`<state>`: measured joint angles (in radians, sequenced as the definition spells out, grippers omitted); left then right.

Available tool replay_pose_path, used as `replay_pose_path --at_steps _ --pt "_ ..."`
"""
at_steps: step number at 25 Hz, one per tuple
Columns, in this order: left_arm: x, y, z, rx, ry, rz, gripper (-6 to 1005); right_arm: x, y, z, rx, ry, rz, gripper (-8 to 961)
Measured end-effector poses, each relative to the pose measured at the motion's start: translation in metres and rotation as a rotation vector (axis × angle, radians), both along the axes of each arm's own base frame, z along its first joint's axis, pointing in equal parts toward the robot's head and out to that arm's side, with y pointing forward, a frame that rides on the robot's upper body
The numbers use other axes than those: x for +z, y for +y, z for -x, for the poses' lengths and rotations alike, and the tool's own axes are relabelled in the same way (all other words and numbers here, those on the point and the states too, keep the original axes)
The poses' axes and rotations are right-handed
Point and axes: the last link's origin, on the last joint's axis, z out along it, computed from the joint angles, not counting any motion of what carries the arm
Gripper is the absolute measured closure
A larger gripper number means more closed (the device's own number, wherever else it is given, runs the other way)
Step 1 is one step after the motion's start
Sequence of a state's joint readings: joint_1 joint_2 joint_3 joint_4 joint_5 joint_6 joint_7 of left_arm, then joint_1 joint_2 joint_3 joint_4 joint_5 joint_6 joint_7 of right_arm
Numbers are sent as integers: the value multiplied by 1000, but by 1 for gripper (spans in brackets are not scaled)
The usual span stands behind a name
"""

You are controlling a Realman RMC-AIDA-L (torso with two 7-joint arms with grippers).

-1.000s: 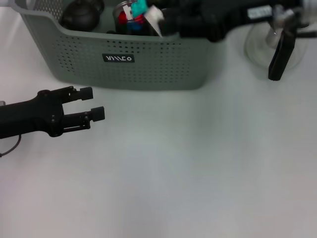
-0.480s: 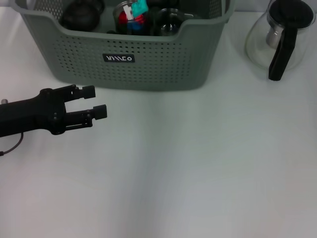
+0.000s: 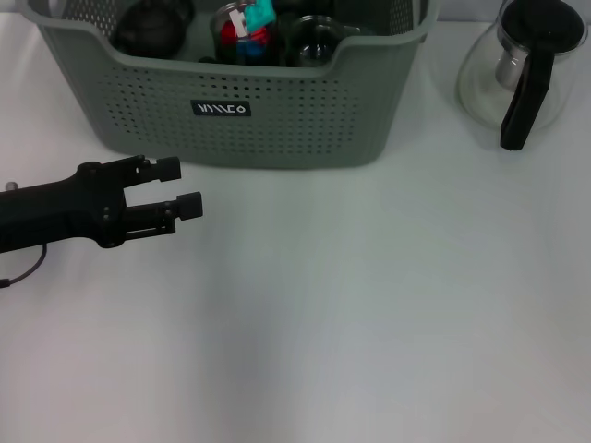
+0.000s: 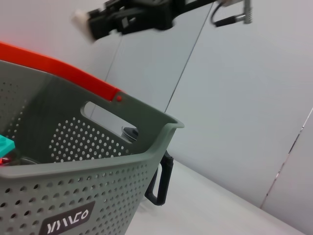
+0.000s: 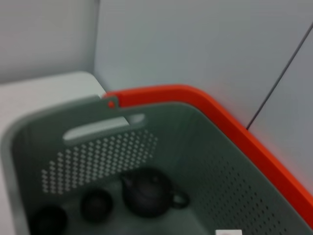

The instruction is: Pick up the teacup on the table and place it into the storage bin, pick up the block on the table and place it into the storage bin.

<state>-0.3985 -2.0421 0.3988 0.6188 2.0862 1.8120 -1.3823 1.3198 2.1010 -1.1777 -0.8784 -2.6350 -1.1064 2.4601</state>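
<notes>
The grey-green perforated storage bin (image 3: 295,129) stands at the far middle of the white table. Inside it are a small clear teacup (image 3: 319,41) and a teal block (image 3: 259,13) resting on a glass with red pieces. The left wrist view shows the bin's wall (image 4: 102,191) and the teal block (image 4: 6,145) close up. My left gripper (image 3: 180,187) hovers open and empty over the table, just in front of the bin's left part. My right gripper (image 4: 122,17) shows only in the left wrist view, high above the bin.
A glass teapot (image 3: 522,69) with a black handle stands right of the bin. In the bin lie a dark round teapot (image 5: 149,193) and small dark cups (image 5: 96,205). An orange rim (image 5: 230,127) runs along the bin's far side.
The right arm, over the bin's right part one second ago, has pulled away out of the head view, uncovering the clear teacup. My left gripper crept slightly towards the bin.
</notes>
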Motion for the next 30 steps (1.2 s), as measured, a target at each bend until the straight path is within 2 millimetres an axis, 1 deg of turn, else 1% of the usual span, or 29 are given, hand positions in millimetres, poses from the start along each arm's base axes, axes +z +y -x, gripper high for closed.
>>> replay_pose_path --at_steps 2,5,6,13,19,25,30 --pt "0 0 0 0 -1 0 220 -14 3 -3 14 -42 -15 751" --pt "-1 0 0 0 -1 0 220 -32 7 -12 15 -89 -23 751" --pt "-1 0 0 0 -1 0 219 -40 10 -20 4 -109 -24 751" --pt "-1 1 -1 -2 -1 0 219 -50 11 -33 -7 -134 -22 751" --pt "-1 1 -1 -2 -2 1 220 -52 16 -34 4 -97 -66 751" --pt "-1 0 -1 0 -3 1 220 -67 15 -39 27 -69 -86 751" --pt "-2 1 -1 -1 -4 1 220 -73 14 -39 44 -51 -93 751"
